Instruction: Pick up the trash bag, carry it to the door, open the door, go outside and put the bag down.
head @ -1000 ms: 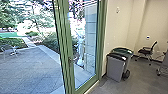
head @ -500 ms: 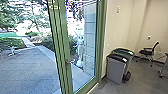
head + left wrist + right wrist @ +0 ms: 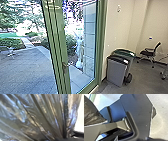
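The trash bag [image 3: 41,116], close at the left wrist, looks soft, slippery and easily torn, so best gripped at its gathered folds; how either gripper's jaws stand I cannot tell. The head view adds the green-framed door [image 3: 58,37], the right wrist view the bag's outer edge.

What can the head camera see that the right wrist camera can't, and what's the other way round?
Head view: two wheeled bins, a black chair, a pale statue behind the glass, bushes outside and the handle on the green door.

Right wrist view: part of the dark, shiny trash bag and a wide dark plate that belongs to the robot.

Both: some floor. A green strip near the bag may be door or frame, but I can't be sure.
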You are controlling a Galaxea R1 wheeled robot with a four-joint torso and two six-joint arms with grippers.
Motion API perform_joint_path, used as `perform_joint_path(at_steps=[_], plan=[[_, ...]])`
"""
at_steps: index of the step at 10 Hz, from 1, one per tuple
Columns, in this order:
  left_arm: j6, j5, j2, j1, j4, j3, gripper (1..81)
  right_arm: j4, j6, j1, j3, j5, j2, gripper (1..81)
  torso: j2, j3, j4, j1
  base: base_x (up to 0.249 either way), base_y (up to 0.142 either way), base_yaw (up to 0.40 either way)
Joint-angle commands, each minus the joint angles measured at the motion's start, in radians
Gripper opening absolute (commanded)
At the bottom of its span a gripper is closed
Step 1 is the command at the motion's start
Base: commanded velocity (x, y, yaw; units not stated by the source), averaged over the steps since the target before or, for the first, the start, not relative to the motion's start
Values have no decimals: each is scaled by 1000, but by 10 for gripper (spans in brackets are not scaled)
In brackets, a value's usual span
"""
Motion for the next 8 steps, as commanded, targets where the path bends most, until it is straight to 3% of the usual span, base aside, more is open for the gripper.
perform_joint_path(at_steps=[1, 8], plan=[[3, 62, -7, -68, 1, -3, 10, -11, -10, 42, 6, -67, 7, 811, 0, 0, 0, 0, 159, 0, 0], [1, 62, -7, -68, 1, -3, 10, -11, -10, 42, 6, -65, 7, 811, 0, 0, 0, 0, 153, -9, 0]])
